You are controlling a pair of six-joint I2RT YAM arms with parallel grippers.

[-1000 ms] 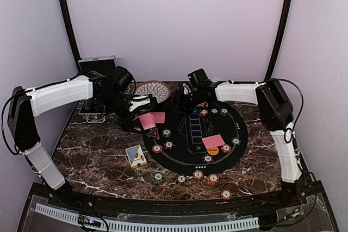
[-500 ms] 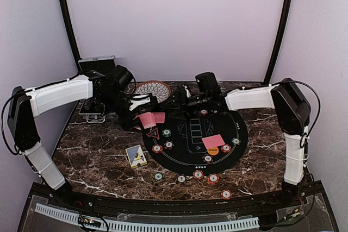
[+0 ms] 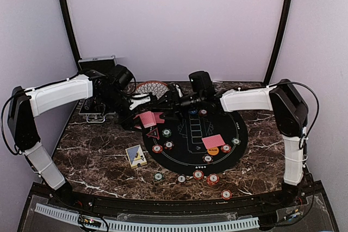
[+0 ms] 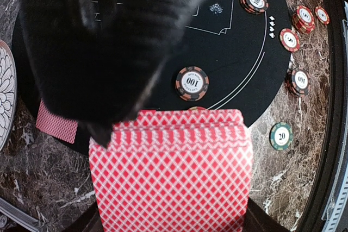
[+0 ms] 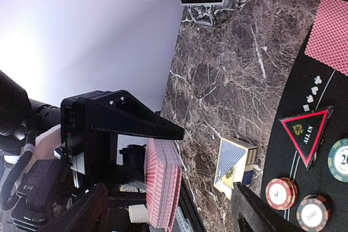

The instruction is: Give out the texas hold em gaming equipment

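Note:
My left gripper (image 3: 137, 113) is shut on a deck of red-backed playing cards (image 4: 171, 172), held edge-up over the left rim of the black mat (image 3: 244, 134). My right gripper (image 3: 163, 105) stands open right beside the deck (image 5: 162, 188), its jaws still short of it. One red card (image 3: 213, 140) lies on the mat by the orange button (image 3: 212, 148), and another (image 5: 329, 33) lies near the mat's left edge. The red triangle marker (image 3: 153, 133) and striped chips (image 3: 198, 175) sit on and around the mat.
A patterned bowl (image 3: 152, 87) stands behind the grippers. The silver-edged case (image 3: 97, 64) sits at the back left. A blue-and-yellow card box (image 3: 135, 156) lies on the marble left of the mat. More chips (image 3: 226, 194) rest near the front edge.
My right gripper has swung left from the mat's far edge to the deck and opened wider. The left gripper and its deck have stayed put.

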